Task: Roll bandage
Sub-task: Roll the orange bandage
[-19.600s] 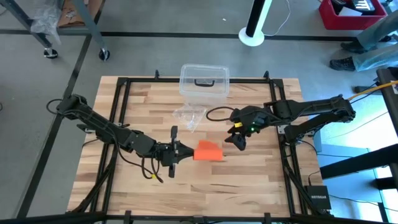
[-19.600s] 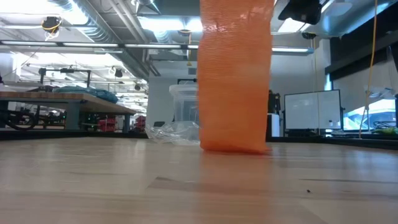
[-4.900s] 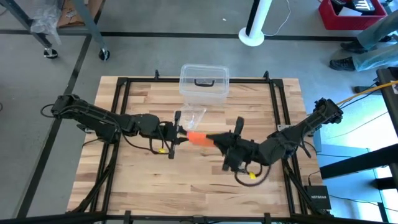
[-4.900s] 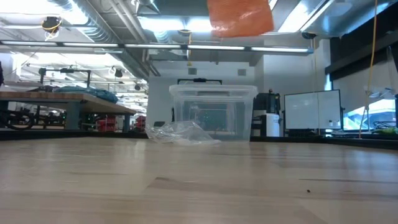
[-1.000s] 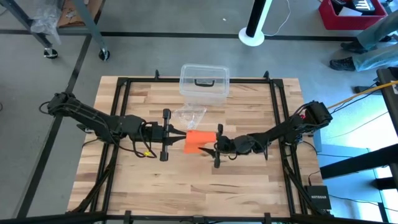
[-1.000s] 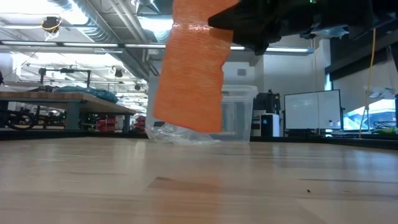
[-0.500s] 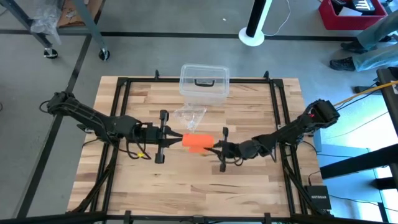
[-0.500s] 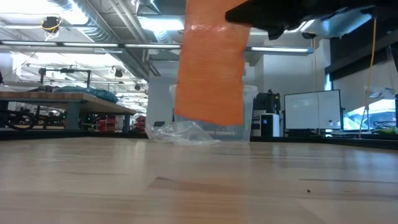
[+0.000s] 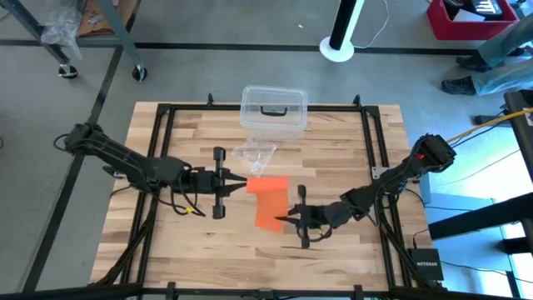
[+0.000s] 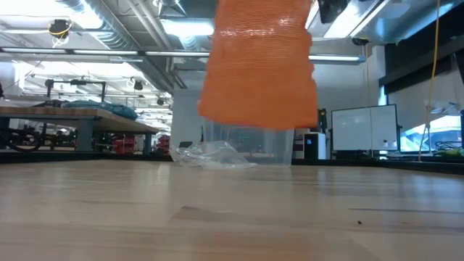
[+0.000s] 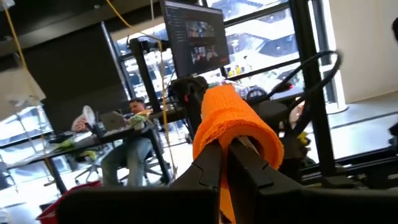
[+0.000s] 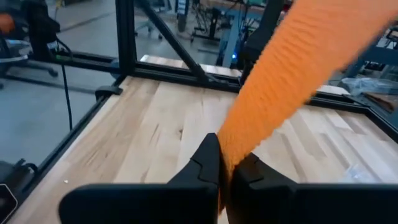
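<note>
The bright orange bandage (image 9: 269, 200) hangs in the air over the middle of the table, between my two grippers. In the low view the bandage (image 10: 257, 65) is well clear of the wood. Its far end is a small roll (image 11: 233, 124) at my left gripper (image 9: 241, 185), which is shut on it. From there a flat strip (image 12: 292, 68) runs toward the table's near edge to my right gripper (image 9: 281, 220), which is shut on the strip's other end. My left gripper pinches the bandage's rolled end (image 11: 219, 144) between its two fingers, and orange cloth shows in the gap between them. The fingers come about level from the table's left. The roll is lifted clear of the table. My right gripper pinches the strip's free end (image 12: 231, 148) between its two fingers; one layer or several, I cannot tell. The fingers come nearly level from the table's right. The strip runs straight from them up to the roll, clear of the table.
A clear plastic box with a dark handle (image 9: 273, 107) stands at the table's far edge. A small transparent plastic piece (image 9: 254, 155) lies just in front of it. A black frame (image 9: 371, 142) runs round the tabletop. Bare wood lies near the front edge (image 9: 250, 258).
My right gripper has shut on the bandage's free end and moved toward the table's near edge. The strip has been drawn out longer between the two grippers. The rolled end has stayed at my left gripper.
</note>
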